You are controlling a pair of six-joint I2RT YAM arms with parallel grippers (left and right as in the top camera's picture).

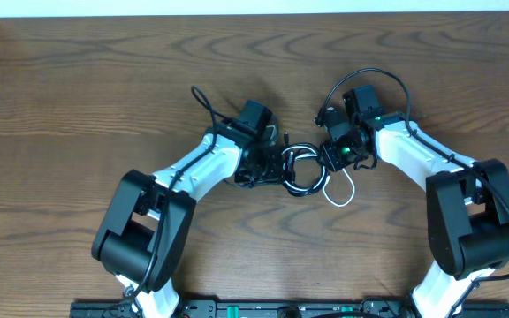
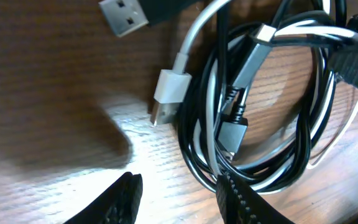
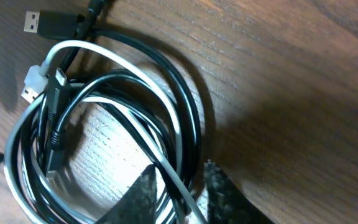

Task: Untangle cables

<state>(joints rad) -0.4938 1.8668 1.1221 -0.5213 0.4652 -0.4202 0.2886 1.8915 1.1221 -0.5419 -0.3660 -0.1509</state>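
Across the wooden worktop (image 1: 78, 88), the left arm (image 1: 193, 168) and the right arm (image 1: 414, 155) bend inward until their hands nearly meet. The cables (image 1: 300, 172) lie flat on the wood in the short space between them. They make one tangled coil: the black cable (image 2: 303, 143) wound in several loops, and the white cable (image 2: 194, 34) threaded through those same loops, with a loose end of white trailing out beside the right hand.

The left hand (image 2: 176, 199) stands partly open and grips nothing. The coil's near edge lies just ahead of its fingertips, close against the inner face of one finger. The right hand (image 3: 182, 199) stands narrow. A white strand and black strands run through the gap between its fingers (image 3: 145, 196), so it looks pinched on the coil's rim, though how firmly cannot be told.

Ahead of the left hand, just outside the coil, lies the white USB plug (image 2: 169, 93), and farther off the black USB plug (image 2: 124, 15). A small grey plug (image 2: 232, 134) sits inside the loops.

The step in hand appears to be getting a purchase on each side of the tangle, and nothing is separated yet. The next move likely calls for the left hand to close on a black loop alone, then for a gentle pull apart, keeping the plugs from snagging.
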